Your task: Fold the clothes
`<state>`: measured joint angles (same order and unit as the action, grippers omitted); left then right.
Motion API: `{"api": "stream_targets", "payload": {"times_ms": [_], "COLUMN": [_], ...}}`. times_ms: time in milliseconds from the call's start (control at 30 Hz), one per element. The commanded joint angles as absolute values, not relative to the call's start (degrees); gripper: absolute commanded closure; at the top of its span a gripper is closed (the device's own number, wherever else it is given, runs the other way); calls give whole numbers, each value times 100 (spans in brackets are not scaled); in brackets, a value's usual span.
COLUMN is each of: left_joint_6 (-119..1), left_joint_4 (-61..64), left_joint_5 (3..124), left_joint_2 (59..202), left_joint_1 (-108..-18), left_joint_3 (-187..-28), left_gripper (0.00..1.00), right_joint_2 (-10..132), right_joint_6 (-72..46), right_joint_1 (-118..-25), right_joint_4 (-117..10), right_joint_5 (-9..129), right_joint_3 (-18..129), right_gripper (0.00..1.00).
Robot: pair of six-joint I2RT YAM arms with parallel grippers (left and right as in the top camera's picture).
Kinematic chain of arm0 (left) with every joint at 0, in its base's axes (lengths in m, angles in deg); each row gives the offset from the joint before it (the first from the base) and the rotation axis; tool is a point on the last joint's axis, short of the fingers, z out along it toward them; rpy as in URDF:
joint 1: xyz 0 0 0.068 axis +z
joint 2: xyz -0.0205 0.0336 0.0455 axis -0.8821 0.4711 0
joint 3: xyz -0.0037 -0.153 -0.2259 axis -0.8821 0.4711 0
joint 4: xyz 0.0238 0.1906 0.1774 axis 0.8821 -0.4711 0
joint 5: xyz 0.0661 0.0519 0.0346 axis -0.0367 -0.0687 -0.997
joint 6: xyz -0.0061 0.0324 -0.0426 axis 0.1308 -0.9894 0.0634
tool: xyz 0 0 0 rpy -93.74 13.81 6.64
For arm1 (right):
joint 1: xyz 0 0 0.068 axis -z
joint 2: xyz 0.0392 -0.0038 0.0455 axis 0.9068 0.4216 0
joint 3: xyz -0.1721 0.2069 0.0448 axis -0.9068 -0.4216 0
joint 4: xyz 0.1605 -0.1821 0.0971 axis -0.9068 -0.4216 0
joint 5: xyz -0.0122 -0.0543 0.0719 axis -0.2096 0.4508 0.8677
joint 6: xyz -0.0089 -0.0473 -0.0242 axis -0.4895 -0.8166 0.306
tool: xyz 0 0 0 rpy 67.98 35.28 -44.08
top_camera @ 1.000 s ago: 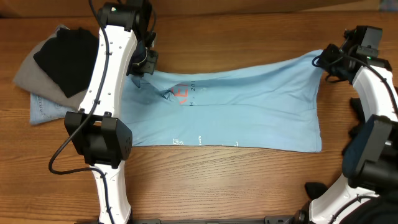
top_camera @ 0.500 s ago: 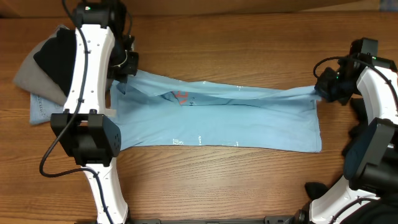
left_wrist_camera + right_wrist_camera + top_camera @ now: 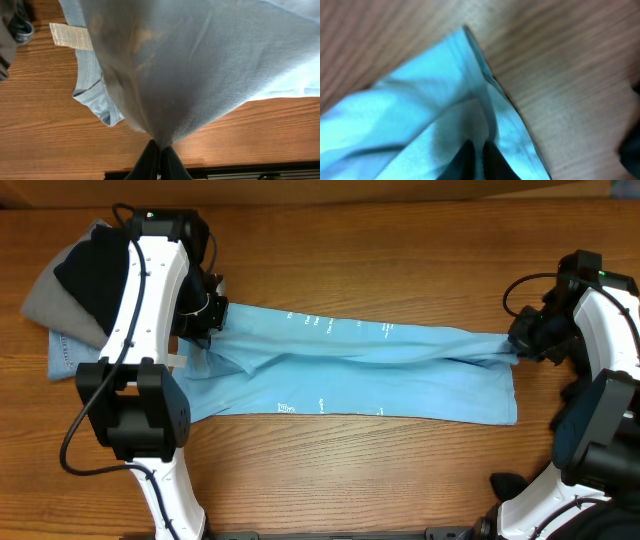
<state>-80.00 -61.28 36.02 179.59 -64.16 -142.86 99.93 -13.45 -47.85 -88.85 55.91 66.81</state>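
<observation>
counter (image 3: 380, 470): wood. It carries the shirt across its middle and a pile (image 3: 80, 280) of grey, black and denim cloth at 10 o'clock.
shirt (image 3: 380, 375): light blue, lying as a long band with its long axis running from 9 to 3 o'clock. The lower layer is flat on the counter, with its free edge toward 6 o'clock. The upper layer is pulled taut between the two claws and wrinkles along the middle.
key relation: the held edge runs end to end on the 12 o'clock side of the band, short of the free edge at 6 o'clock. Judged from this, the next move is to carry both ends toward 6 o'clock together so the edges meet.
nearer arm: neither. Each claw is at its own end of the long axis, the left at 9 o'clock and the right at 3 o'clock.
left claw (image 3: 159, 150): pinched tight on a bunch of shirt, with no gap showing. The cloth fans away from the tips, and the collar and white tag (image 3: 70, 36) hang beside it.
right claw (image 3: 476, 150): tips close together with only a thin gap. A fold of the shirt's corner runs between them, so it looks gripped. The view is blurred, so how firm the hold is cannot be told.
risk: if one end lags the other, the fold line would skew.
</observation>
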Motion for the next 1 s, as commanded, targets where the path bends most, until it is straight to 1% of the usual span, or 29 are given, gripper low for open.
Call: {"api": "stream_targets", "payload": {"times_ms": [0, 267, 300, 367, 400, 500, 567, 700, 767, 867, 967], "left_joint_6": [-8055, -7987, -7980, -7985, -7983, -7985, -7985, -7985, -7985, -7985, -7987], "left_joint_4": [-6123, -6145, -6145, -6145, -6145, -6145, -6145, -6141, -6141, -6141, -6141], "left_joint_5": [3657, 3371, 3373, 3412, 3414, 3412, 3412, 3412, 3412, 3412, 3410], "left_joint_2": [17644, 17644, 17644, 17644, 17644, 17644, 17644, 17644, 17644, 17644, 17644], "left_joint_1": [-6488, -6479, -6481, -6483, -6494, -6503, -6503, -6520, -6518, -6518, -6518], "left_joint_3": [-14227, -14146, -14146, -14146, -14146, -14146, -14146, -14146, -14146, -14146, -14146], "left_gripper": [95, 95, 95, 94, 95, 94, 94, 94, 94, 94, 94], "right_joint_2": [9844, 9844, 9847, 9844, 9844, 9847, 9855, 9855, 9855, 9855, 9849], "right_joint_6": [-1374, -1332, -1330, -1339, -1372, -1516, -1514, -1682, -1686, -1636, -1638], "right_joint_1": [-4763, -4763, -4763, -4763, -4763, -4770, -4783, -4870, -4960, -5041, -5043], "right_joint_4": [-9044, -9333, -9333, -9333, -9333, -9306, -9274, -9068, -9031, -8885, -8946], "right_joint_5": [5287, 4863, 4870, 5169, 5388, 5847, 5904, 6391, 6446, 6284, 6231], "right_joint_3": [6777, 6755, 6755, 6755, 6755, 6667, 6565, 6219, 6045, 5846, 5841], "right_gripper": [86, 87, 85, 61, 53, 42, 40, 40, 42, 54, 76]}}
